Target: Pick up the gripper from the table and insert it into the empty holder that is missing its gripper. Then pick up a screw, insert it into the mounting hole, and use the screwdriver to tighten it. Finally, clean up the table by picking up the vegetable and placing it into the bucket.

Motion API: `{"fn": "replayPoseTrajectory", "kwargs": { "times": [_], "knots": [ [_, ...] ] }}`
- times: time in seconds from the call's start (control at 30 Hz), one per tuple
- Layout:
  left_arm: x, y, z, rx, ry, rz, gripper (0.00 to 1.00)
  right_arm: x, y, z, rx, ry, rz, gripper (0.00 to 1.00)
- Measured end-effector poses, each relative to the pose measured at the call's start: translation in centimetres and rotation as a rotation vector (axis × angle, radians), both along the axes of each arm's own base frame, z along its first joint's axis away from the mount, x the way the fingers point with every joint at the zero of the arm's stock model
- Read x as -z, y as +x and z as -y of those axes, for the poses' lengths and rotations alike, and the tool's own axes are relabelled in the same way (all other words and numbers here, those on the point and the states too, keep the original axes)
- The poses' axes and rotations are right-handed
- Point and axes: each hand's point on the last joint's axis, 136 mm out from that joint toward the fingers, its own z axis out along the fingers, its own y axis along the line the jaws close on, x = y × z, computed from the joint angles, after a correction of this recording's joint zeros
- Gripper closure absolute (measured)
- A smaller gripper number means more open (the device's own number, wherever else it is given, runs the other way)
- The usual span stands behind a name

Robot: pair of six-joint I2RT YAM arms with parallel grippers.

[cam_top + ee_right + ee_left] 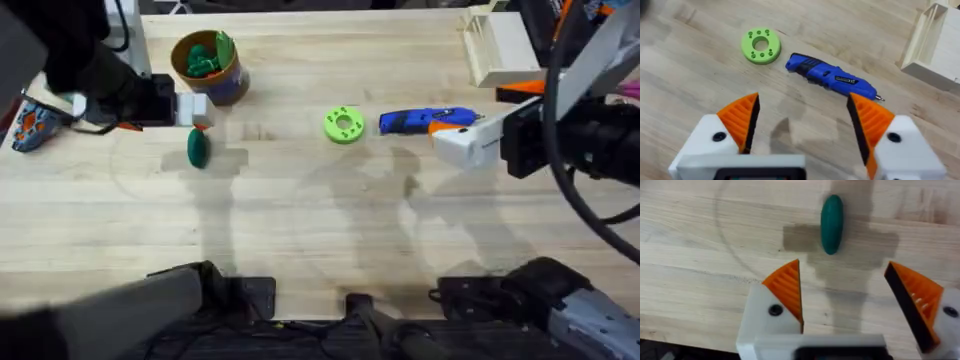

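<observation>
Table: pale wood table [330, 220], 2 arms over it.
Left gripper [845, 305]: fingers spread wide, nothing held — hanging above the vegetable [832, 224].
Vegetable: flat on the wood, just below the bucket [208, 66] in the overhead view.
Bucket: green items inside.
Right gripper [802, 125]: fingers apart, nothing between them — near the screwdriver [832, 80].
Screwdriver: lying beside the green disc [760, 46].

Vegetable [198, 148]: dark green oval, flat on table, far left, near bucket [232, 84]. Screwdriver [424, 121]: blue, lying flat, far right.
</observation>
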Motion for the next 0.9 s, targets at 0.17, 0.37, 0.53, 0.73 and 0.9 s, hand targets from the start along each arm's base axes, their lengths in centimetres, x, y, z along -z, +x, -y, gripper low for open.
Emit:
{"fn": "replayPoseTrajectory", "kwargs": {
  "times": [0.17, 0.37, 0.53, 0.73, 0.9],
  "knots": [
    [1.9, 2.0, -0.9, -0.006, -0.045, -0.093, 0.015, 0.0, 0.0, 0.0, 0.0, 0.0, 0.0, 0.012],
    [5.2, 2.9, -1.1, 0.037, -0.089, -0.196, 0.015, 0.0, 0.0, 0.0, 0.0, 0.0, 0.0, 0.012],
    [7.9, 3.0, -1.2, 0.053, -0.108, -0.271, 0.01, 0.0, 0.0, 0.0, 0.0, 0.0, 0.0, 0.013],
    [9.1, 3.6, -1.8, 0.055, -0.08, -0.282, 0.011, 0.0, 0.0, 0.0, 0.0, 0.0, 0.0, 0.012],
    [10.1, 3.5, -2.0, 0.054, -0.076, -0.307, 0.01, 0.0, 0.0, 0.0, 0.0, 0.0, 0.0, 0.012]
  ]
}}
